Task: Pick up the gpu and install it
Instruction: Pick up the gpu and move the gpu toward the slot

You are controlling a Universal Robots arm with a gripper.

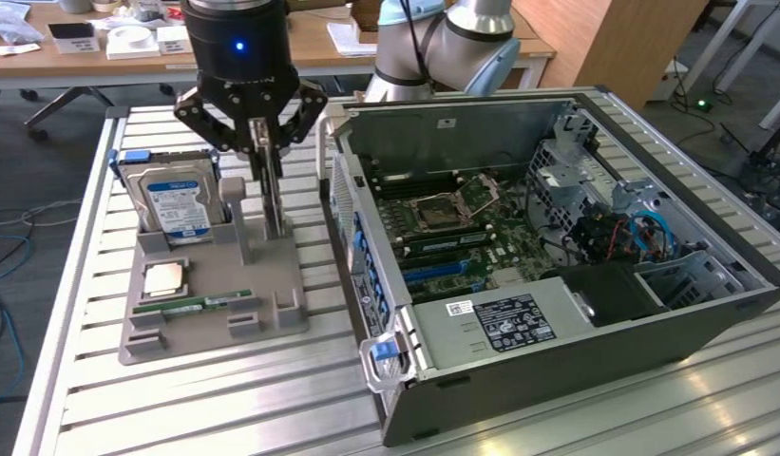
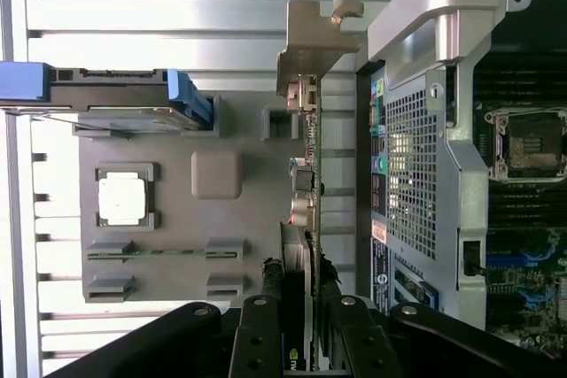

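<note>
While the hand grips the gpu, hard drive and case flank it.

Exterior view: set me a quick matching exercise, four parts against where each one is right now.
Things:
1. gpu
2. hard drive
3. processor chip
4. RAM stick

Places:
A. lying flat in a square recess of the grey holder
B. standing upright in a slot of the holder
C. edge-on in the gripper
D. in a long narrow groove of the holder

Pairs: 1-C, 2-B, 3-A, 4-D
</note>
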